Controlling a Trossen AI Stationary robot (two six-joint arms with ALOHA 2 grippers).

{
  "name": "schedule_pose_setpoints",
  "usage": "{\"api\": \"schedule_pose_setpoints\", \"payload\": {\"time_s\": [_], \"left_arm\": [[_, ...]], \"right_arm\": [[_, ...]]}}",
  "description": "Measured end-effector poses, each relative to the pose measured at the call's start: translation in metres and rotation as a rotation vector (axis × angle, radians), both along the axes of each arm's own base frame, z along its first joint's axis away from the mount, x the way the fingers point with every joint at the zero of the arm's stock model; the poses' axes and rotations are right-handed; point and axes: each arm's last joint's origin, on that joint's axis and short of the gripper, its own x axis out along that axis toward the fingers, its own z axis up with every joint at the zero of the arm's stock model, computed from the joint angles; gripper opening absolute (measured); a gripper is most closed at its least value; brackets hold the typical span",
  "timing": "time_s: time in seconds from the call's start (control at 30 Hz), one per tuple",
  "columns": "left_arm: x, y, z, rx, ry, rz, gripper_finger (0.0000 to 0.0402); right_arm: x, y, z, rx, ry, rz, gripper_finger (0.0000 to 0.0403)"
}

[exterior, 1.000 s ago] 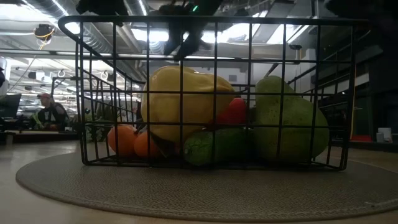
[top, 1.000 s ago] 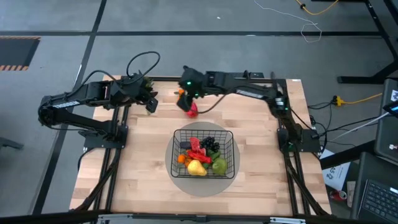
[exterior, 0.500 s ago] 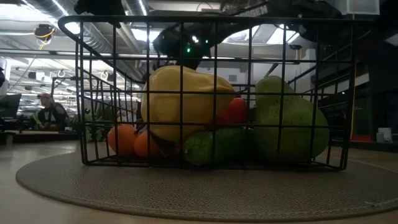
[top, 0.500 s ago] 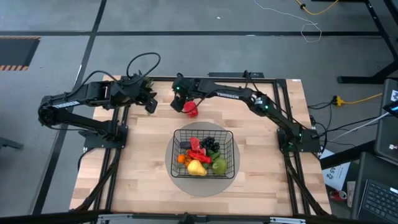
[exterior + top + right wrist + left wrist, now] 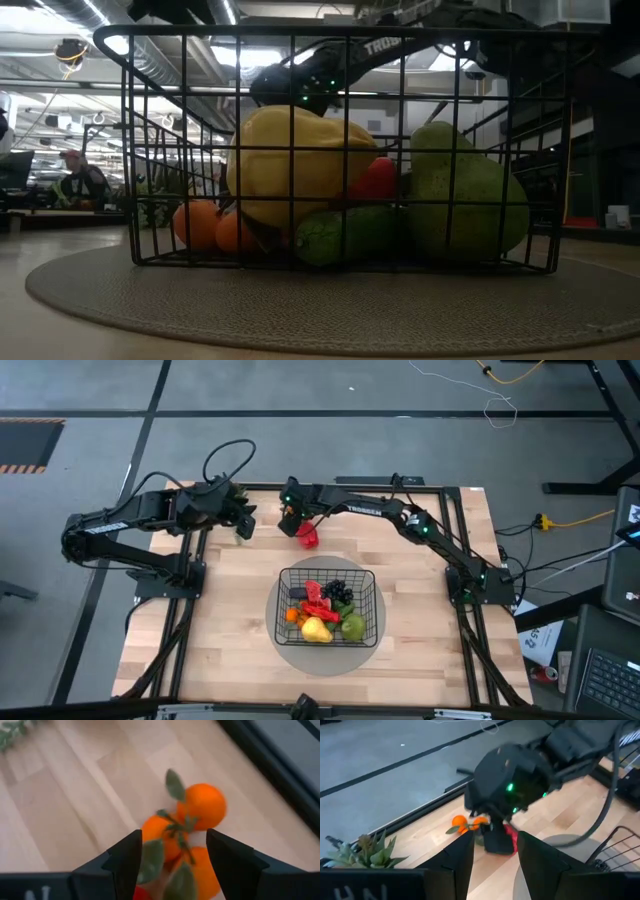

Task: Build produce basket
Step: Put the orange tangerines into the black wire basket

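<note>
The basket sat on a round grey mat in the middle of the desk. It already held produce – a yellow fruit, a green pear, a cucumber, small oranges, and in the high view dark grapes and red pieces.

More produce lay outside it, at the far edge of the desk. There was a bunch of oranges with green leaves, and a red piece just beside it.

The right gripper hung right over the bunch. Its fingers were open and held nothing. The oranges lay straight ahead of them, showing in the gap between the two fingers. The bunch had no real long side – it was a round clump – so I think a straight drop down onto it was what the next move needed.

The left gripper waited near the far left corner, also open and holding nothing. From there the oranges were farther off, behind the right arm's wrist. A leafy sprig lay near it.

The right arm was much nearer, so the pick looked like its job.
</note>
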Motion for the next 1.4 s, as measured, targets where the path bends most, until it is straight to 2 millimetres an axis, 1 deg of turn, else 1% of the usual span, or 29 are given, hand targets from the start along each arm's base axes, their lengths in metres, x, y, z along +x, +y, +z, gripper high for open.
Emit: {"api": "schedule_pose_setpoints", "payload": {"time_s": [0.13, 0.23, 0.33, 0.4, 0.47, 0.53, 0.63, 0.67, 0.73, 0.83, 0.97, 1.03, 1.2, 1.33, 1.4], "left_arm": [[0.002, 0.000, 0.001, 0.001, -0.012, 0.000, 0.0146], [0.003, 0.000, 0.001, 0.001, -0.016, 0.000, 0.0146], [0.004, 0.000, 0.002, 0.003, -0.033, -0.001, 0.0146], [0.004, 0.000, 0.003, 0.004, -0.044, -0.001, 0.0146], [0.004, 0.000, 0.003, 0.004, -0.045, -0.001, 0.0146], [0.004, 0.000, 0.003, 0.003, -0.045, -0.001, 0.0146], [0.004, 0.000, 0.003, 0.004, -0.044, -0.002, 0.0146], [0.004, 0.000, 0.003, 0.003, -0.043, -0.002, 0.0146], [0.004, 0.000, 0.003, 0.004, -0.043, -0.002, 0.0146], [0.004, 0.000, 0.003, 0.003, -0.040, -0.002, 0.0146], [0.004, 0.000, 0.002, 0.002, -0.032, -0.003, 0.0143], [0.004, 0.000, 0.002, 0.002, -0.031, -0.004, 0.0143], [0.003, 0.000, 0.001, 0.001, -0.024, -0.004, 0.0142], [0.003, 0.000, 0.001, 0.001, -0.017, -0.004, 0.0142], [0.003, 0.000, 0.000, 0.002, -0.003, -0.007, 0.0142]], "right_arm": [[0.002, 0.002, -0.004, 0.000, 0.005, 0.006, 0.0222], [0.002, 0.002, -0.011, 0.001, 0.030, 0.004, 0.0221], [0.002, 0.002, -0.013, -0.008, 0.038, 0.015, 0.0208], [0.002, 0.002, -0.013, -0.003, 0.037, 0.022, 0.0186], [0.002, 0.003, -0.013, 0.017, 0.034, 0.037, 0.0153], [0.002, 0.003, -0.013, 0.027, 0.031, 0.049, 0.0110], [0.003, 0.004, -0.013, 0.039, 0.032, 0.100, 0.0034], [0.003, 0.005, -0.014, 0.039, 0.037, 0.123, 0.0018], [0.002, 0.005, -0.013, 0.035, 0.050, 0.140, 0.0012], [0.000, 0.006, -0.007, 0.044, 0.076, 0.145, 0.0005], [-0.001, 0.006, 0.015, 0.012, 0.064, 0.156, 0.0002], [-0.005, 0.007, 0.028, 0.004, 0.049, 0.155, 0.0002], [-0.018, 0.011, 0.068, -0.012, 0.012, 0.154, 0.0001], [-0.033, 0.023, 0.105, -0.019, -0.022, 0.169, 0.0001], [-0.041, 0.033, 0.124, -0.022, -0.032, 0.184, 0.0001]]}}
